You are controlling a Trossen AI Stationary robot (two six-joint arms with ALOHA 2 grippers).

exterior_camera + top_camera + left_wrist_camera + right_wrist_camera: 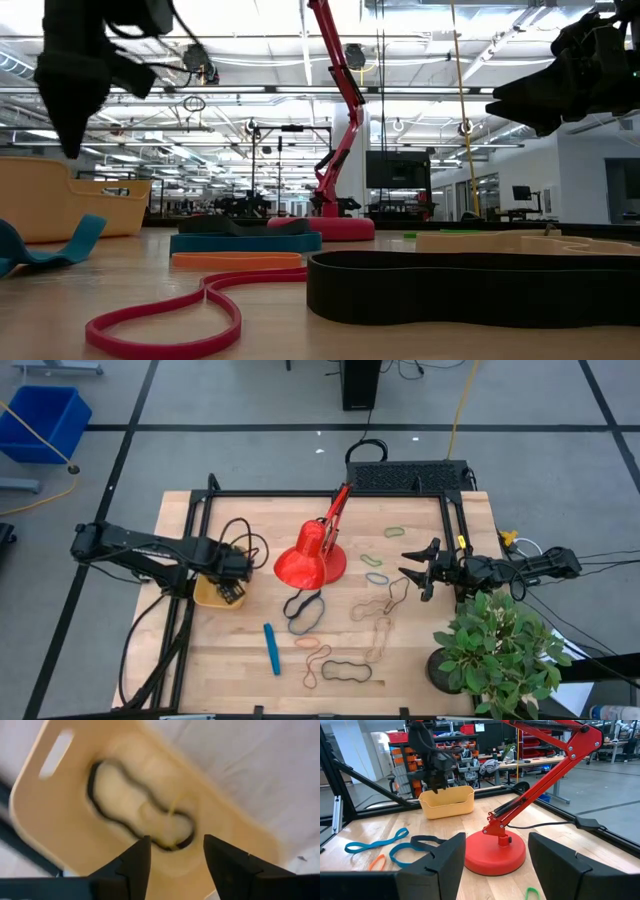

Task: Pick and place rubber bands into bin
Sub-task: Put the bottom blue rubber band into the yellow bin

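Left end effector [172, 855] parted, empty, above bin [55, 815]; black band [107, 807] inside. Right end effector [495, 855] wide, empty. Risk: snagging band on withdrawal.

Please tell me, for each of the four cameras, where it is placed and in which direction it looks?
High: overhead, straight down; both arms, small yellow-orange plastic bin.
Low: table height, looking level; flat rubber bands close, grippers above.
Left wrist: above bin; open left gripper.
Right wrist: across table; open right gripper.
Shared: red desk lamp.
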